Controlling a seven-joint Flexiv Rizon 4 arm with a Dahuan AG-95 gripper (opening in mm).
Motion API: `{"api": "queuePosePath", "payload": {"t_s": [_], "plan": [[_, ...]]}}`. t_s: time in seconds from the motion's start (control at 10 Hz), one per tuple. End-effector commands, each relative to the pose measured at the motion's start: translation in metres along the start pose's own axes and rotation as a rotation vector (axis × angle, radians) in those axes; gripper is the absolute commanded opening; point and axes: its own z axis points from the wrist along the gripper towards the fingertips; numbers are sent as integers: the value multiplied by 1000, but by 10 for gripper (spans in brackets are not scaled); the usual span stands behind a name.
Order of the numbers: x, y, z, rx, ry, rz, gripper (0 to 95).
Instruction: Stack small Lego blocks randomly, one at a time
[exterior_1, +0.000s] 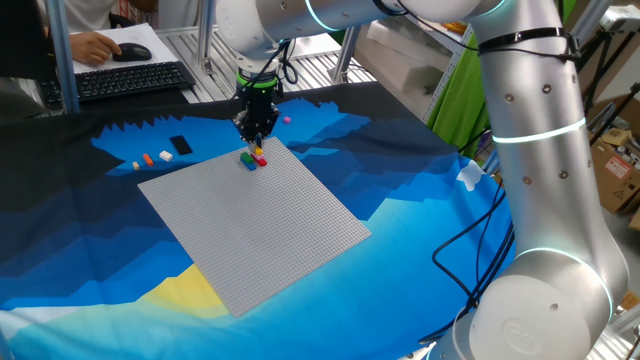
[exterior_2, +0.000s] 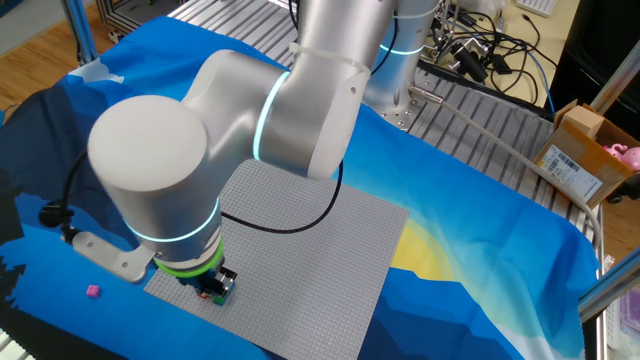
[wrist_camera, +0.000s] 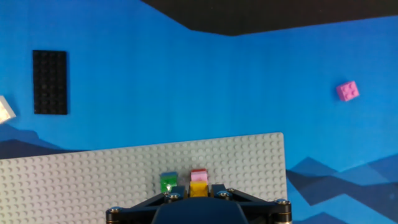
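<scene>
My gripper (exterior_1: 256, 136) is low over the far corner of the grey baseplate (exterior_1: 250, 225). In the hand view its fingers (wrist_camera: 219, 190) close on both sides of a small yellow block (wrist_camera: 198, 189). Just beyond it on the plate stand a pink block with a red edge (wrist_camera: 198, 175) and a green block (wrist_camera: 168, 182). These blocks show as a small cluster (exterior_1: 252, 157) under the gripper. Loose on the cloth lie a pink block (wrist_camera: 347, 91), a white block (wrist_camera: 5, 109), and further orange (exterior_1: 148, 158) and yellow (exterior_1: 137, 165) blocks. In the other fixed view the arm hides most of the gripper (exterior_2: 217, 285).
A flat black plate (wrist_camera: 50, 82) lies on the blue cloth left of the baseplate. A keyboard (exterior_1: 125, 80), a mouse and a person's hand are at the far left edge. Cables and a cardboard box (exterior_2: 585, 155) are off the table's side.
</scene>
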Motion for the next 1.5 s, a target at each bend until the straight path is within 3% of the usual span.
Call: {"api": "queuePosePath", "payload": {"t_s": [0.1,0.6,1.5], "plan": [[1,0,1,3,3,-1,0],[1,-4,2,10,-18,8,0],[1,-6,3,9,-20,11,0]]}}
